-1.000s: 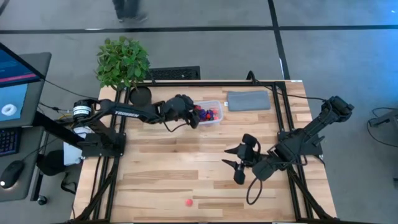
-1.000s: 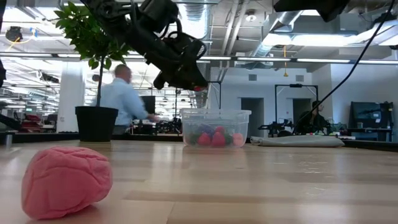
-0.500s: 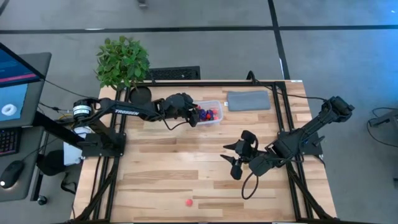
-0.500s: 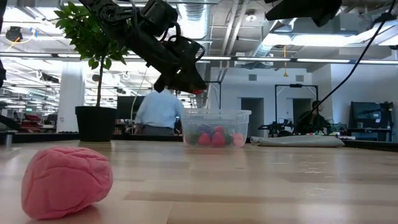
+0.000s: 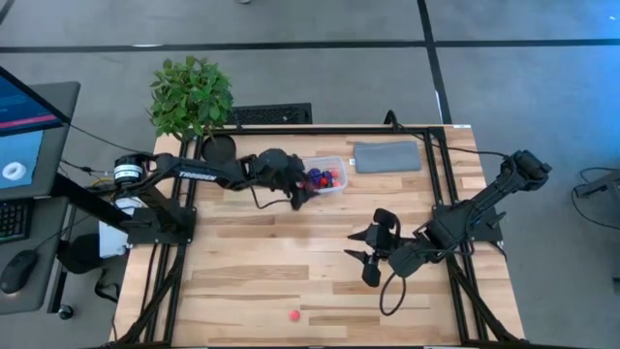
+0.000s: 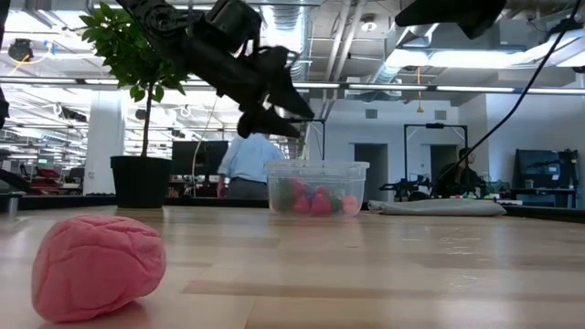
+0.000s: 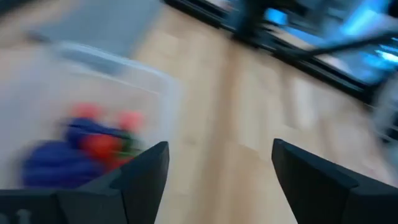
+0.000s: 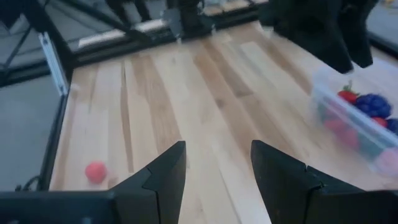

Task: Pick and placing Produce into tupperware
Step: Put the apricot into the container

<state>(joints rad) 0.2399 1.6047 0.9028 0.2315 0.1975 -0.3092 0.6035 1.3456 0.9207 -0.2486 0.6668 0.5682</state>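
Beside tupperware (image 5: 327,175): left fingers (image 5: 299,194) spread; produce (image 5: 324,178) inside box.

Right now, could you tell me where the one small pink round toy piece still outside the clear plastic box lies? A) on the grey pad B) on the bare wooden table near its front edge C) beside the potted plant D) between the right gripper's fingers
B: the pink piece lies alone on the table, far from the clear box.

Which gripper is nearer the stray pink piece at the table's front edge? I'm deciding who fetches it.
Right. The right gripper hovers mid-table, closer to the pink piece; the left gripper is open at the tupperware on the far side.
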